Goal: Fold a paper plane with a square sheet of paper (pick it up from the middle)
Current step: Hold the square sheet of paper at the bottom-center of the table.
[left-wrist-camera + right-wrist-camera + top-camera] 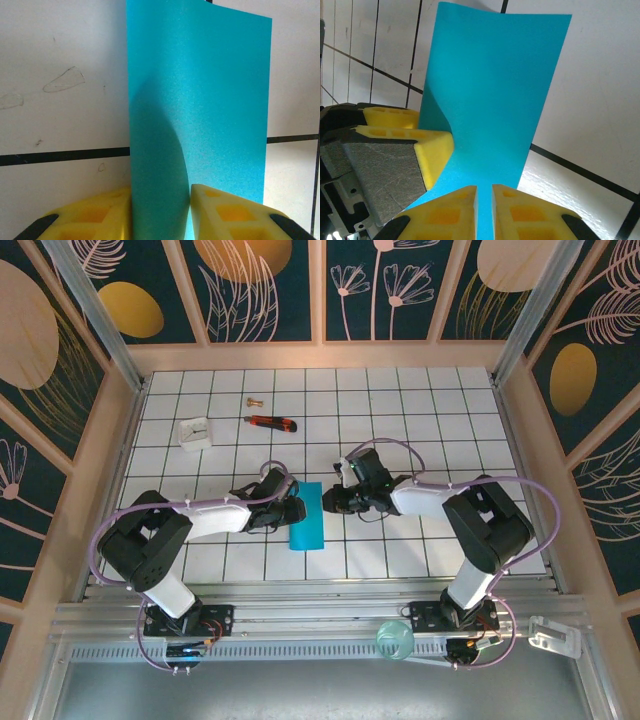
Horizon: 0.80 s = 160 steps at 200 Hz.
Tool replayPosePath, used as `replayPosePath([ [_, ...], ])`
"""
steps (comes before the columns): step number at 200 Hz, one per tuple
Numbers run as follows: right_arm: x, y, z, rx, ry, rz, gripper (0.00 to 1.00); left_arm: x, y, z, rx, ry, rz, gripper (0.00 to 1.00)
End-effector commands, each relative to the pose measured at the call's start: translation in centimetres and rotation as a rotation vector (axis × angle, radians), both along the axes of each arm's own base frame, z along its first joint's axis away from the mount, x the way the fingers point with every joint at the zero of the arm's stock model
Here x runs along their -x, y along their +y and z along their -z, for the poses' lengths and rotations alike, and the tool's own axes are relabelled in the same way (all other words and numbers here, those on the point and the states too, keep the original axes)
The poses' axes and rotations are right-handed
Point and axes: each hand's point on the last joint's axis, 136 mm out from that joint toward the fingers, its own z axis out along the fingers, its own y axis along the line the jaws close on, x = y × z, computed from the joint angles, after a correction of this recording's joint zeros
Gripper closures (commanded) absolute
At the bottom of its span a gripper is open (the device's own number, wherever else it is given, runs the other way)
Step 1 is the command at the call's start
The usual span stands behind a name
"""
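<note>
Free tiles (440, 410) far right; knife (271, 422), block (195, 432) left

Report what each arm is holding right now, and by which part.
Only the left arm holds the thin teal-blue paper sheet. The left gripper has its jaws part open around the sheet's left edge, and the right gripper is empty.

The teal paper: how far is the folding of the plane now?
Done: the square sheet of paper is bent over into a narrow strip. In hand: only the left gripper has it; the bend looks soft, not pressed flat. Left: a sharp centre crease, the nose and wing folds; no sharp point yet.
</note>
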Motion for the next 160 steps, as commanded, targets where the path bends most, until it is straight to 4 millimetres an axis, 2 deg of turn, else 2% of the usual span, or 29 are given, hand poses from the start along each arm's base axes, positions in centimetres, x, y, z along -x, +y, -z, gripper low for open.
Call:
replayPosePath([
  [1, -0.6, 1.0, -0.7, -0.029, -0.015, -0.005, 0.85, 4.3, 3.2, 5.4, -0.143, 0.184, -0.003, 0.65],
  [97, 0.5, 2.9, 0.1, -0.038, 0.016, -0.043, 0.9, 4.4, 3.3, 5.5, -0.143, 0.185, -0.001, 0.65],
  [160, 0.7, 3.0, 1.6, 0.002, 0.041, -0.053, 0.96, 4.4, 3.3, 5.5, -0.142, 0.184, -0.002, 0.65],
])
